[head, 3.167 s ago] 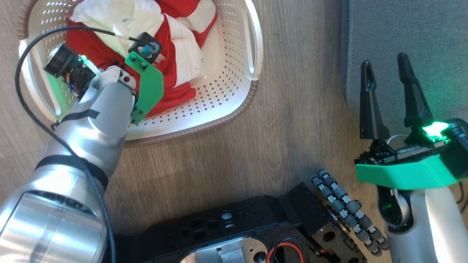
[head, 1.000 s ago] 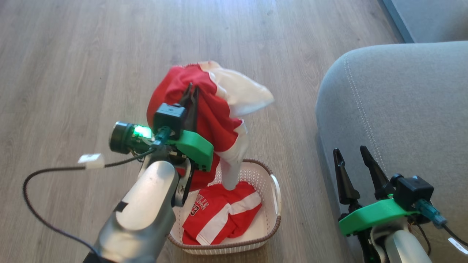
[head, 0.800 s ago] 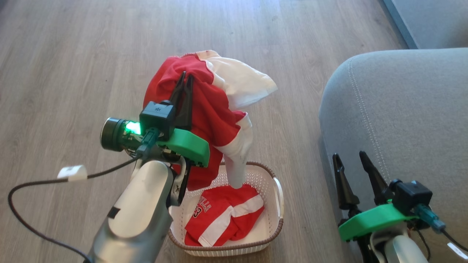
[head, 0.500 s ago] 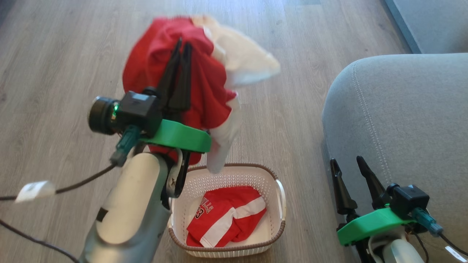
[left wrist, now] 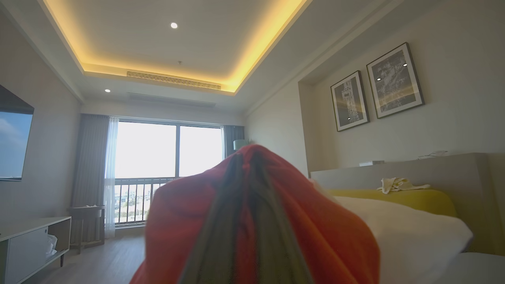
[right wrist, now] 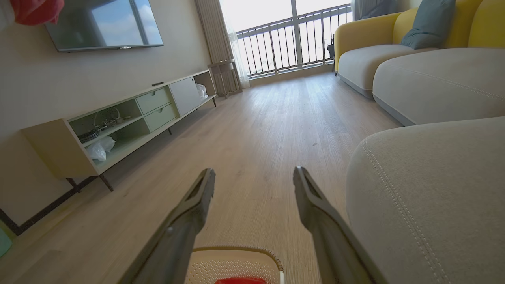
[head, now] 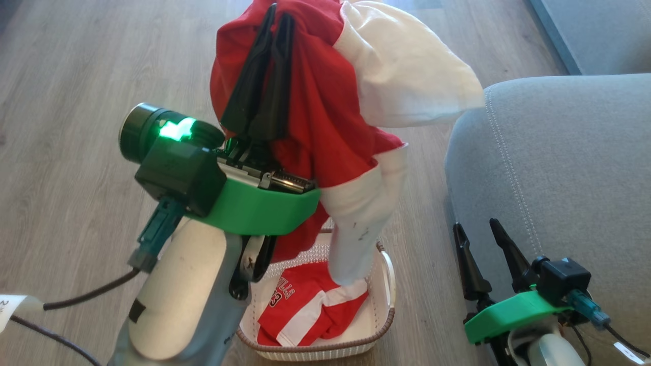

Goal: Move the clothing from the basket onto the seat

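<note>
The left gripper (head: 280, 15), fingers pinching the white-sleeved garment (head: 325, 101), holds it raised at 12 o'clock of the basket (head: 389, 284), one sleeve hanging toward it. The striped garment (head: 300, 315) lies inside the basket. The right gripper (head: 474, 224) stands spread and empty. Neither garment lies on the seat (head: 559, 168) at 3 o'clock, so both transfers are judged outstanding.

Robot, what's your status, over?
Left pincer shut on shirt, hanging over basket. Right pincer open, empty, beside seat. Other garment in basket.

text: white letters ending "LLS", tilted up to the right, on red cloth (head: 305, 312) in basket (head: 325, 351), bottom middle of frame | number: ends in "3", beside the letters | cable tag (head: 12, 307), lower left: too blurry to read
</note>
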Controlling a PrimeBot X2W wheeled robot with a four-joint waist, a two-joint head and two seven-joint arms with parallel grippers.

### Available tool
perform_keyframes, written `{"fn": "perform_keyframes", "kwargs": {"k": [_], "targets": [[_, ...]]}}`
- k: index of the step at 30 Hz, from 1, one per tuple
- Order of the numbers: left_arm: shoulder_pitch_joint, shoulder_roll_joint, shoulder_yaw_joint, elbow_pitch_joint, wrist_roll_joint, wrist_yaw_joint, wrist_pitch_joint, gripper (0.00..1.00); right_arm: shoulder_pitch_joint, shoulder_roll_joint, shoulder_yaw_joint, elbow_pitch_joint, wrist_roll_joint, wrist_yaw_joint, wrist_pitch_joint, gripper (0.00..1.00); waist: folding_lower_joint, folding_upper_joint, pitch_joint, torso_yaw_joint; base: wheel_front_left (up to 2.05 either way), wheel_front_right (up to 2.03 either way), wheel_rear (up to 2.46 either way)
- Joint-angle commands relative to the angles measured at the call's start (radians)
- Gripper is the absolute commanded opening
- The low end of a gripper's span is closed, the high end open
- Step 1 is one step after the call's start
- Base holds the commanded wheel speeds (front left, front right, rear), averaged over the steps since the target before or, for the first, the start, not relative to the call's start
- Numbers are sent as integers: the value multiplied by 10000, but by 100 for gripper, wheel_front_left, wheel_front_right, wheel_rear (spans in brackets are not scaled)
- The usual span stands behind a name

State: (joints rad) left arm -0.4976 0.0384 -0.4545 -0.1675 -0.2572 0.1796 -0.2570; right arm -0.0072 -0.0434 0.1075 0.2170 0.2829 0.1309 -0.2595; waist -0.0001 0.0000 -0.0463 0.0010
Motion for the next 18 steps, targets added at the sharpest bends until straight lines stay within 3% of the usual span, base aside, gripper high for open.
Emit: {"fn": "perform_keyframes", "kwargs": {"k": [1,11,18], "targets": [[-629,119,287,-423,-89,100,-47,0,-256,-68,303,-300,30,-2,-23,100,1,0,-11,-65,0,0,0],[-580,118,219,-421,-77,155,-47,0,-299,-68,486,-565,-74,-2,-23,100,1,0,61,-231,0,0,0],[-577,118,167,-326,-53,108,-47,0,-192,-68,1604,-1387,-1464,-2,-23,100,1,0,130,-264,0,0,0]]}}
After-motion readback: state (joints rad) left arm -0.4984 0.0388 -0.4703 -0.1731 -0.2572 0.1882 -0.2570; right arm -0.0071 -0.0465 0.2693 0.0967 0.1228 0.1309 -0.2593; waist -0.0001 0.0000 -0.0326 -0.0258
